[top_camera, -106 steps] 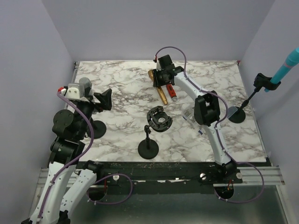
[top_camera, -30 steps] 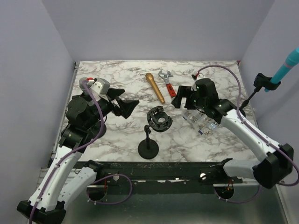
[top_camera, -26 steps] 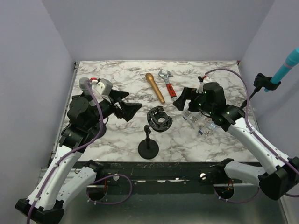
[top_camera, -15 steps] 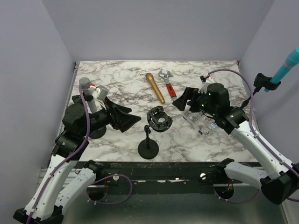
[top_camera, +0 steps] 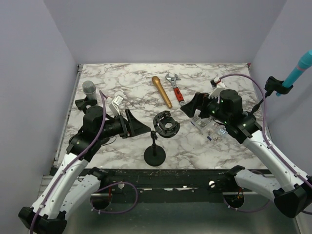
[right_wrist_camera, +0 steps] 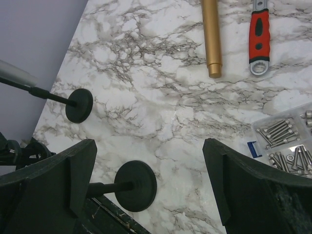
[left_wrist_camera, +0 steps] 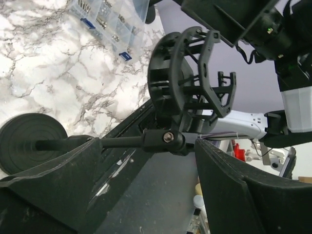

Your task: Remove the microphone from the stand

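Microphone in gold (top_camera: 161, 91) is found lying flat on the marble worktop (top_camera: 122, 78) toward the far side, just beside a red-handled wrench (top_camera: 176, 89), so it's not seated in anything. The middle stand (top_camera: 155, 146) is seen near the front edge, and its round clip (top_camera: 165, 124) is empty. The left hand (top_camera: 140, 126) is held right next to that clip. In the left wrist view its fingers are spread on either side of the stand's neck with gaps showing, so nothing is gripped there. The right hand (top_camera: 191, 106) is held near a clear box of screws (top_camera: 210, 127), spread wide with nothing in it. Fwiw, two other stands are loaded: a silver-headed microphone (top_camera: 88, 87) is clipped in at the left edge, and a teal microphone (top_camera: 303, 62) is clipped up high at the far right, well apart from both hands.
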Controlling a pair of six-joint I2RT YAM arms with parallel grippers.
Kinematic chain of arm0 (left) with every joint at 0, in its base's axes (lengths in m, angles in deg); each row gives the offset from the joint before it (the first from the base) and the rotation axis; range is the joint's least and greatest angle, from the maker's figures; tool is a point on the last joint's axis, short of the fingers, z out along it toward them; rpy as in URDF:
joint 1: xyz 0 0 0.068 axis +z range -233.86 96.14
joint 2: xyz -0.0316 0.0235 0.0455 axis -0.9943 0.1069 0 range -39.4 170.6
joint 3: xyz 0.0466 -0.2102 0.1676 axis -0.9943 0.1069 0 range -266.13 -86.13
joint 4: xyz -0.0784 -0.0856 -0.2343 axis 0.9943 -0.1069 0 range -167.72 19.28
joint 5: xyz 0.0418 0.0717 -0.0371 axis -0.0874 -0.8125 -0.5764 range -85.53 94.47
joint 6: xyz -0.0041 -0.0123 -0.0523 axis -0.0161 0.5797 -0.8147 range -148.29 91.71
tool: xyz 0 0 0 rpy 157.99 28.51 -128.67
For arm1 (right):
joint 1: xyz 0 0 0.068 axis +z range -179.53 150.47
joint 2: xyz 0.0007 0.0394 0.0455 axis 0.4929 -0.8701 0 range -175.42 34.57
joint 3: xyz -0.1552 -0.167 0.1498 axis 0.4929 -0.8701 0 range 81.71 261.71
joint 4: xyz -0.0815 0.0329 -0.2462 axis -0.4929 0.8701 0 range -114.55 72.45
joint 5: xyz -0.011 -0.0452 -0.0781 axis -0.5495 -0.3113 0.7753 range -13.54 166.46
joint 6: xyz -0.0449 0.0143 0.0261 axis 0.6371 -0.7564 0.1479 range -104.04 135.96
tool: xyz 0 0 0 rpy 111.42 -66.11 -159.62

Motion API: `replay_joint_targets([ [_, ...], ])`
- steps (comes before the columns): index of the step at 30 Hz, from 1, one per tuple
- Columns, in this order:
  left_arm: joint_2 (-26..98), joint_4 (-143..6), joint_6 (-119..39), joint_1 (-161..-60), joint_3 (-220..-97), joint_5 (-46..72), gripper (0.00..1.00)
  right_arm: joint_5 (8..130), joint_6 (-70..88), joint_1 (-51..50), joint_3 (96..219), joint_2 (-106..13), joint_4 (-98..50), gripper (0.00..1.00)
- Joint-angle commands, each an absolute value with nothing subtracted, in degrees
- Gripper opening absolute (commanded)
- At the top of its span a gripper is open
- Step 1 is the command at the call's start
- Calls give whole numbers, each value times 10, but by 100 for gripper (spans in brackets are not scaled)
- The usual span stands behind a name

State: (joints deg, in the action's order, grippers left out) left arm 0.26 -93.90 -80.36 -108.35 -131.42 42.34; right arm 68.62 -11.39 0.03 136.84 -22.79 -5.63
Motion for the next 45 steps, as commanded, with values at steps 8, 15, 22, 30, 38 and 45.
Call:
replay_joint_targets([
  [8,42,-929,-775,-1086,-1301,427,83,689,-98,-1,1355,-192,-62,100],
  [15,2,-918,-777,-1085,-1281,422,91,685,-109,-1,1332,-182,-79,100],
  [22,-15,-911,-795,-1085,-1300,422,98,675,-107,-1,1330,-207,-93,100],
  [30,10,-880,-800,-1089,-1263,461,99,676,-113,-1,1318,-200,-97,100],
  [38,11,-908,-769,-1097,-1229,430,98,671,-116,-1,1323,-206,-91,100],
  [45,-13,-926,-771,-1097,-1218,418,97,666,-119,-1,1313,-218,-103,100],
])
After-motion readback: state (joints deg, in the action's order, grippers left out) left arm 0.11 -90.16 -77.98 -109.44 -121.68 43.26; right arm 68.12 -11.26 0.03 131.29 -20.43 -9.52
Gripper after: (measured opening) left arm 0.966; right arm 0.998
